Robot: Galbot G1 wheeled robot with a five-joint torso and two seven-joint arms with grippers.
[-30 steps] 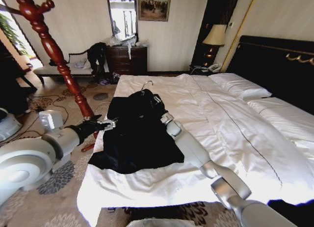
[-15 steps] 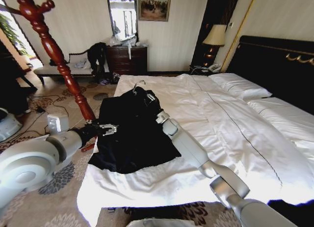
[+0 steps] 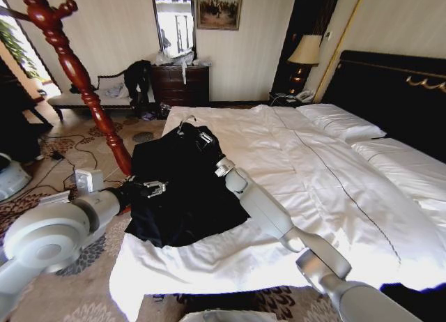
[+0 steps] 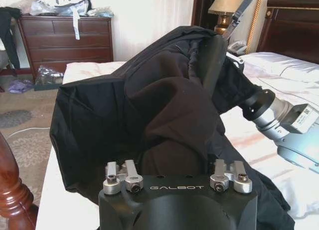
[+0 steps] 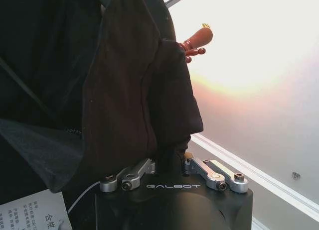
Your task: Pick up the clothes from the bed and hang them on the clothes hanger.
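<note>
My right gripper [image 3: 206, 142] is clamped and my left gripper [image 3: 159, 189] is closing on the long black coat-like garment [image 3: 182, 189], raised over the white-sheeted bed [image 3: 327, 182]; soft, limp, slippery-lined, it is best held near the collar.

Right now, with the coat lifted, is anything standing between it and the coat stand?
Nothing visible blocks the way. The coat, gripped by the right gripper, hangs over the near corner of the bed. The coat stand rises just past that edge, with bare carpet and a loose cable around its foot.
</note>
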